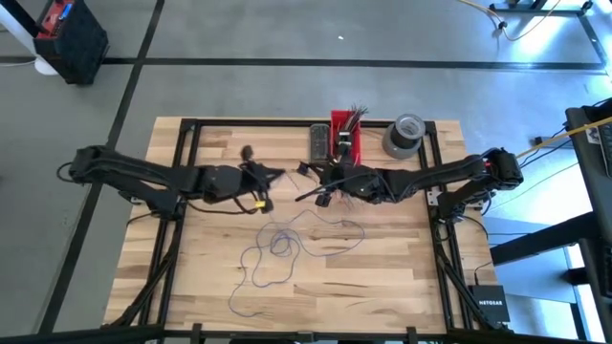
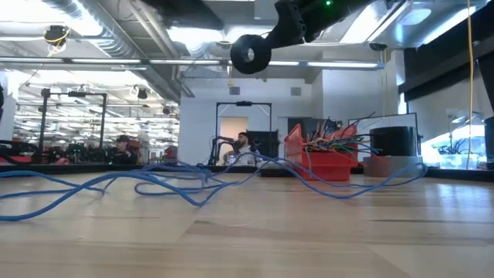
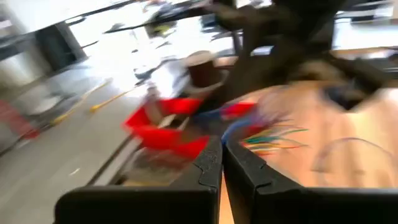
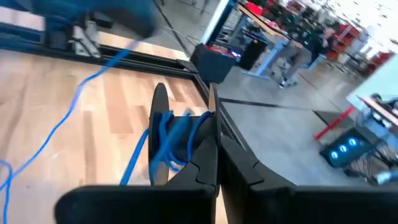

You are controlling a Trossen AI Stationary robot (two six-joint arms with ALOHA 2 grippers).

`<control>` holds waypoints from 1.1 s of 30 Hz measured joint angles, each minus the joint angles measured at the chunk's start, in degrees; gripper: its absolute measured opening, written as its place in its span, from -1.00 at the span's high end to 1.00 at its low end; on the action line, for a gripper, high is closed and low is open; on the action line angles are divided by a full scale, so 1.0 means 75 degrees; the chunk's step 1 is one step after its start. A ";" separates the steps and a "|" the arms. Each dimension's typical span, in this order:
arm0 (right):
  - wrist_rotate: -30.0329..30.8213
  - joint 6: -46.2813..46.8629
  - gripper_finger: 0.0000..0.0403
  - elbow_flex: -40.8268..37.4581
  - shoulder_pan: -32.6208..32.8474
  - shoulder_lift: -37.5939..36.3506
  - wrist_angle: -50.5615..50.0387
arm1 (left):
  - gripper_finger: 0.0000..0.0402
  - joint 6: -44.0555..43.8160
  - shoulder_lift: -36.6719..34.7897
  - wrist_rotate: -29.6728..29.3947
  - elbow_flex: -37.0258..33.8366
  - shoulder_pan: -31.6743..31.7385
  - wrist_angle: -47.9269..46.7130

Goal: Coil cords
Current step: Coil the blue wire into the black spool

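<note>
A long thin blue cord (image 1: 287,244) lies in slack loops on the middle of the wooden table (image 1: 382,287). In the low view the cord (image 2: 177,181) snakes across the board. One end rises to my right gripper (image 1: 322,189), which hangs above the table's centre and is shut on the rim of a black spool with cord wound on it. My left gripper (image 1: 275,178) faces it from the left, a little apart, raised off the table. In its own blurred wrist view the left gripper (image 3: 222,152) is shut, and I see the blue cord between its fingertips. My right gripper has several turns of the blue cord (image 4: 186,127) bunched at its fingertips, wound around the black spool it holds. The spool is lifted clear, and a slack strand (image 4: 87,87) trails from it down to the table.
A red bin (image 1: 346,134) bristling with short multicoloured wire ends stands at the far edge, a grey tape roll (image 1: 404,136) to its right and a black object (image 1: 318,143) to its left. Bare board lies toward the near edge, beyond the cord loops.
</note>
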 joint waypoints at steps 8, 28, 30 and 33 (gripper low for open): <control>-0.1118 -0.0001 0.96 0.0006 0.0065 0.0003 -0.0609 | 0.97 -0.0283 -0.0181 -0.0947 -0.0006 -0.0027 -0.0653; 0.0232 -0.1172 0.96 0.0006 0.0053 -0.0226 0.2589 | 0.97 0.1302 0.1087 0.1746 -0.0006 -0.0337 0.1808; 0.0034 -0.1241 0.96 0.0008 0.0054 -0.0362 0.2841 | 0.97 0.1380 0.1260 0.1749 0.0003 -0.0176 0.1799; -0.0323 -0.1240 0.96 0.0006 0.0149 -0.0624 0.2976 | 0.97 0.1369 0.1410 0.1705 0.0004 0.0138 0.1669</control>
